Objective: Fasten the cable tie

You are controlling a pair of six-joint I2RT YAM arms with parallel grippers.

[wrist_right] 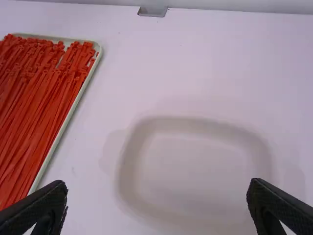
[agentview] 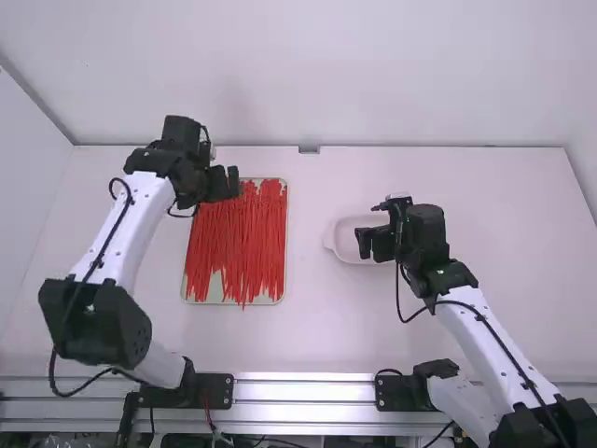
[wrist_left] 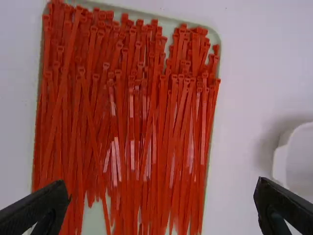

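Nearest on the tabletop [agentview: 522,243] is the close rim of the pale green tray [agentview: 233,301], and on it lies one heap of red cable ties [agentview: 238,243]. There are far too many to count, and not one is looped or fastened yet. Their long axis runs near to far, heads mostly at the far end.

Moving up to mid-depth on the right, the right hand [agentview: 366,243] hangs over a single empty white dish [wrist_right: 190,166], fingers spread wide and holding nothing. It sits well apart from the ties, which lie off to its left.

Farther back, the left hand [agentview: 224,183] hovers above the far left corner of the heap, also released and empty. The ties are directly beneath it and stretch toward the near side. So the left arm looks the better placed to drop in and pick one strand.

Count: two arms, two hands, one tray, one dish.
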